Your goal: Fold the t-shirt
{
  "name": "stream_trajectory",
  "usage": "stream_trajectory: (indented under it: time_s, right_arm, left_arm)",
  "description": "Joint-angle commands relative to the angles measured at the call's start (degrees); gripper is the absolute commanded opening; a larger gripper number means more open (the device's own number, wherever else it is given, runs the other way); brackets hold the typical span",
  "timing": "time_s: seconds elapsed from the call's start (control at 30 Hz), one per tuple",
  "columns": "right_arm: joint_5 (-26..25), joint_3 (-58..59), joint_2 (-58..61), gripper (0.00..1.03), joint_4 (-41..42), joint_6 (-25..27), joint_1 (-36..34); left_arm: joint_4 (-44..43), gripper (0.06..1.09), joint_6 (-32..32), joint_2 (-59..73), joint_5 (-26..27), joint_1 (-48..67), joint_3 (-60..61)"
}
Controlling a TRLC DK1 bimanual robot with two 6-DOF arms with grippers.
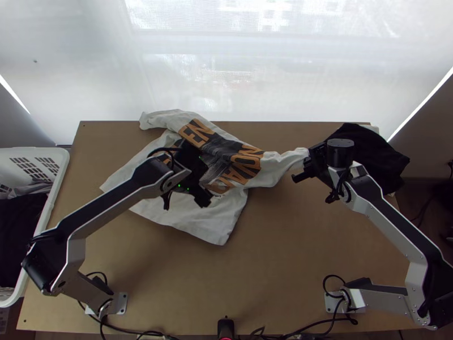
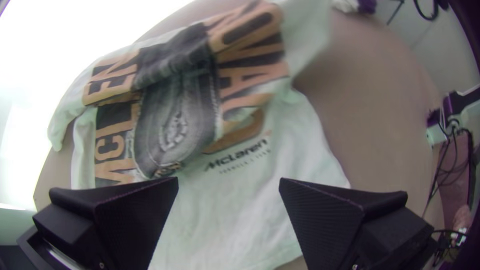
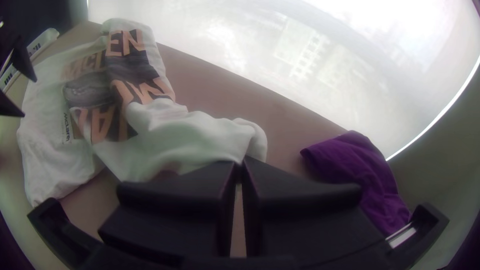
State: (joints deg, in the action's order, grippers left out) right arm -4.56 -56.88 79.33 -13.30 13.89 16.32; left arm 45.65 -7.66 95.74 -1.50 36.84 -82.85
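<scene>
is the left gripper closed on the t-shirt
No, the left gripper holds its two fingers wide apart, with the t-shirt lying beyond them.

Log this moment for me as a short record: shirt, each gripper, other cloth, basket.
t-shirt: white, partly spread, its far side folded unevenly over the print
pulled-out part: a white end stretched toward the table's right side
right gripper: shut on that end
left gripper: open above the shirt, holding nothing
other cloth: dark, bunched at the table's far right corner
basket: white, at the table's left edge, dark cloth inside
fold: not finished
</scene>
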Motion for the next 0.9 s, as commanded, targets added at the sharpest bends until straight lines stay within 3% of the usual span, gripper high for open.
stream_trajectory:
  time_s: [0.0, 0.37, 0.87]
  right_arm:
    - [0.34, 0.11, -0.23, 0.03, 0.73, -1.32, -0.41]
    - [0.34, 0.54, -0.4, 0.03, 2.31, -5.54, -0.32]
    - [0.34, 2.65, -1.28, 0.03, 2.58, -7.39, -0.41]
  left_arm:
    - [1.46, 1.04, -0.07, -5.92, -2.37, 13.35, 10.34]
    - [-0.65, 1.04, -2.01, -3.46, -5.89, 22.93, 15.35]
    - [-4.34, 1.04, -2.27, 5.24, -9.05, 23.63, 10.95]
